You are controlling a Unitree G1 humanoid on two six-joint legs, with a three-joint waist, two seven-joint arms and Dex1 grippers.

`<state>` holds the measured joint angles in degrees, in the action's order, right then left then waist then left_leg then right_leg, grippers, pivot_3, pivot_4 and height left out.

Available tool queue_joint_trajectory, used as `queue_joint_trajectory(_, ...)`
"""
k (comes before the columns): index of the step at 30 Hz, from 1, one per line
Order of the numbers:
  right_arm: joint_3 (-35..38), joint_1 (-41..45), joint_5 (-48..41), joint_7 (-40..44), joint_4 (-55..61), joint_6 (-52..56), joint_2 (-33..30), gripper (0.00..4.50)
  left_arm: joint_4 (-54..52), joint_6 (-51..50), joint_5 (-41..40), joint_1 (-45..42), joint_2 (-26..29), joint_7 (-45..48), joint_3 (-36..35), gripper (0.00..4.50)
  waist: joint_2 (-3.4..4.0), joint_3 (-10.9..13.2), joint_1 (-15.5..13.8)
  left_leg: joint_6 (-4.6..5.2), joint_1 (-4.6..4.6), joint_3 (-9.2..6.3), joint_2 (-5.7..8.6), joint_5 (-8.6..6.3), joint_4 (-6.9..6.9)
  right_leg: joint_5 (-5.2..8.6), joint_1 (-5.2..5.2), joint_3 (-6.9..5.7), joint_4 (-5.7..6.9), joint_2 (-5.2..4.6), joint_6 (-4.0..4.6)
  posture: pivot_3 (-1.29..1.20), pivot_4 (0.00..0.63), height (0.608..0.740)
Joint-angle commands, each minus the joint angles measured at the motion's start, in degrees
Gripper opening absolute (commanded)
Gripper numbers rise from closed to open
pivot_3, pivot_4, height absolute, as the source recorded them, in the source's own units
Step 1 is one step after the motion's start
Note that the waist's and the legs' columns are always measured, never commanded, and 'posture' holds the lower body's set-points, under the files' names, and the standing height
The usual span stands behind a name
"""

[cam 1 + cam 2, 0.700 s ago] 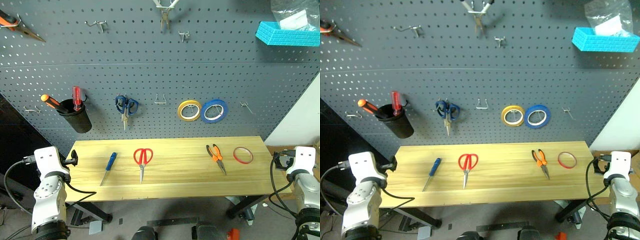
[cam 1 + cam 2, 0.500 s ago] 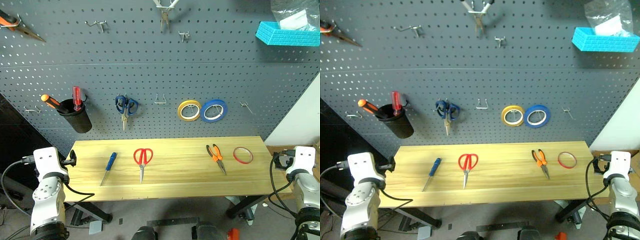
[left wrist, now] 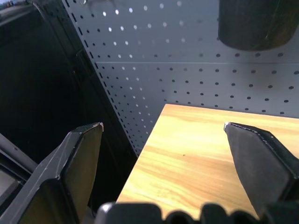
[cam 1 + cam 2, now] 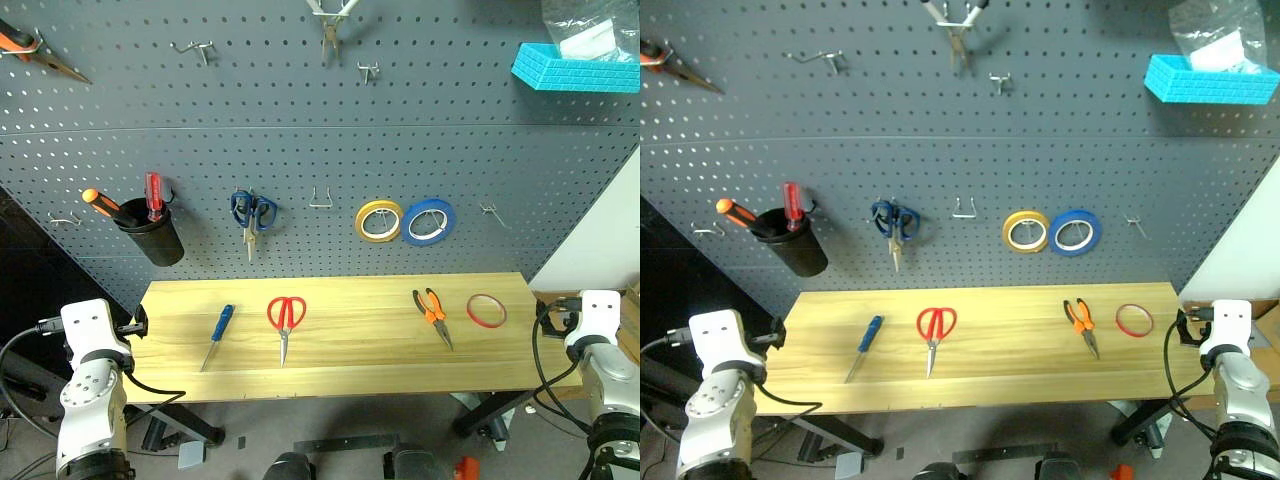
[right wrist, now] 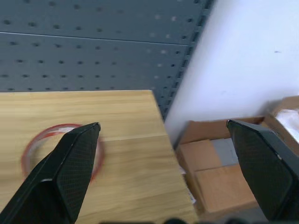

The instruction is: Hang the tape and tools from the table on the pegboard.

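Workshop tool station: dark grey pegboard (image 4: 300, 130) wall with metal hooks holding blue-handled scissors (image 4: 251, 213), tape rolls (image 4: 379, 220), pliers (image 4: 30, 50), a black screwdriver cup (image 4: 152, 237), above a light wooden workbench (image 4: 350, 345).

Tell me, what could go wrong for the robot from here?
The red tape ring is thin and lies flat near the table end, so the open right pincer might nudge it off the edge. Another pair of scissors already occupies one hook, so the red scissors may need the free hook beside it.
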<state>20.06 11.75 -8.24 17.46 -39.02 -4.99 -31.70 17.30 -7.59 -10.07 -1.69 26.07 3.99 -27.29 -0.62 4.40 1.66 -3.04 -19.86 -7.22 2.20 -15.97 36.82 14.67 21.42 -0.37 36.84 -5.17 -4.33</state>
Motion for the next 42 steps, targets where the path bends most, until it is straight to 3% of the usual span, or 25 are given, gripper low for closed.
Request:
queue_joint_trajectory(1, -3.2, -2.0, -0.9, 5.1, 8.8, 0.4, 1.0, 4.5, -4.6, -0.8, -0.5, 0.1, 0.9, 0.7, -0.4, 4.48, -0.04, 0.0, 0.0, 0.0, 0.0, -0.01, 0.0, 0.0, 0.0, 0.0, 0.0, 0.0, 0.0, 0.0, 0.0, -0.01, 0.047, 0.74)
queue_joint_trajectory(13, -4.7, -5.4, -2.0, 6.8, 19.5, 6.0, 2.6, 4.5, -9.4, -1.6, 0.9, 0.9, -0.1, 0.3, 1.3, 4.48, 0.13, 1.4, -0.1, 0.0, -0.03, -0.1, 0.0, 0.0, -0.02, 0.03, 0.02, -0.08, 0.01, -0.01, 0.03, 0.0, 0.084, 0.74)
queue_joint_trajectory(18, -4.6, -5.7, -2.0, 6.0, 20.4, 6.9, 2.6, 4.5, -9.4, -1.4, 1.0, 0.0, 0.2, 0.9, 2.1, 4.48, 0.39, 1.7, 1.5, 0.24, -0.89, -3.4, 2.05, 0.53, -0.01, 0.76, -0.76, -3.0, 0.12, -1.9, -0.68, -0.01, 0.087, 0.74)
queue_joint_trajectory(25, -4.2, -6.6, -2.3, 5.7, 22.1, 8.4, 2.5, 4.5, -10.6, 0.7, 4.3, -1.1, 0.7, 3.1, 6.3, 4.48, 0.48, 2.0, -0.7, 0.12, -0.98, -2.78, 2.08, 0.57, -0.15, 0.79, -0.31, -2.16, 0.17, -1.9, -0.74, -0.02, 0.098, 0.74)
queue_joint_trajectory(29, -4.6, -8.2, -2.4, 6.9, 24.4, 12.4, 1.2, 4.5, -15.2, 2.6, 5.9, -2.4, 2.1, 9.7, 12.7, 4.48, 0.38, 2.7, -0.9, 0.2, -0.97, -2.37, 2.06, 0.52, -0.16, 0.78, -0.17, -1.78, 0.14, -1.9, -0.76, -0.04, 0.122, 0.74)
queue_joint_trajectory(36, -8.2, -10.1, -2.2, 9.1, 37.3, 25.9, -1.9, 4.5, -25.1, -6.5, -2.0, -6.5, 6.2, 30.1, 23.7, 4.48, 0.56, 5.0, 0.1, 0.32, -1.07, -2.03, 1.98, 0.45, -0.17, 0.62, 0.05, -1.51, 0.15, -1.9, -0.5, -0.1, 0.183, 0.74)
queue_joint_trajectory(42, -10.5, -4.6, 0.6, 7.5, 34.2, 32.8, -3.2, 4.5, -26.9, -13.0, -7.1, -11.4, 8.7, 43.1, 29.8, 4.48, 0.3, 7.3, 1.6, 0.4, -1.13, -1.84, 1.9, 0.41, -0.16, 0.6, 0.19, -1.4, 0.17, -1.85, -0.45, -0.13, 0.238, 0.74)
